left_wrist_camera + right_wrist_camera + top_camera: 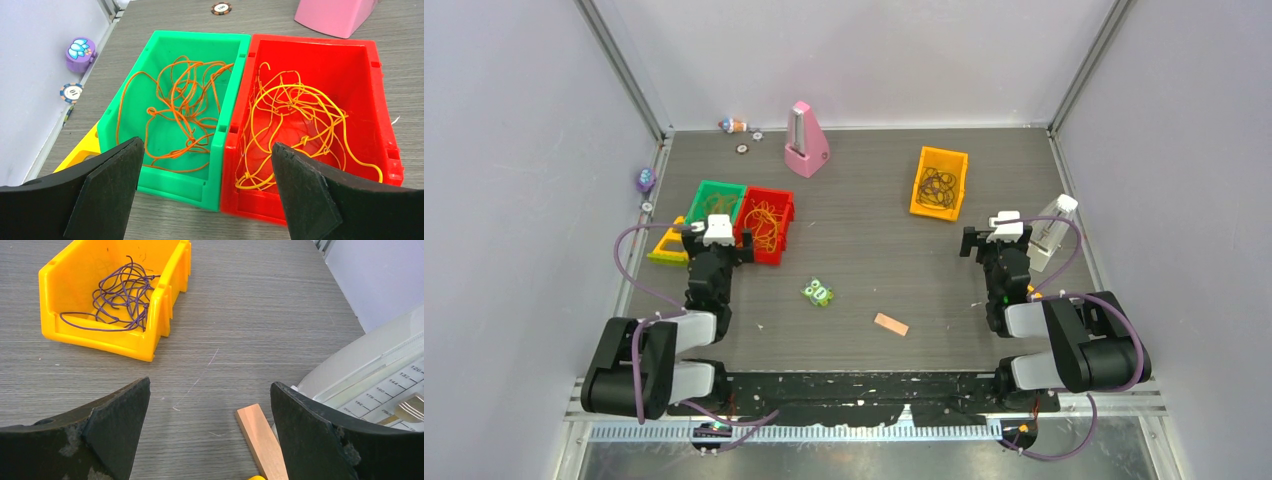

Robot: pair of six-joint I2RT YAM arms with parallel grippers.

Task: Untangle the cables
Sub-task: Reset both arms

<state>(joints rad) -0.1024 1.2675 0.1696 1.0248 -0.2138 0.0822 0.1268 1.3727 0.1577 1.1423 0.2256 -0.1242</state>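
The cables lie sorted in three bins. Orange strands (182, 100) fill the green bin (172, 177), which also shows in the top view (715, 201). Yellow strands (295, 112) fill the red bin (372, 65), also in the top view (766, 226). Dark purple strands (122, 292) lie in the orange-yellow bin (112, 337), also in the top view (939, 182). My left gripper (207, 192) is open and empty, just in front of the green and red bins; in the top view (717, 233) it is beside them. My right gripper (210, 427) is open and empty over bare table, also in the top view (999, 232).
A pink metronome (805, 140) stands at the back. A green toy (818, 292) and a wooden block (890, 324) lie mid-table. A clear-and-white metronome and a wooden stick (261, 440) are by my right gripper. A yellow triangular object (669, 246), poker chips (71, 92) and a purple token (80, 52) sit left.
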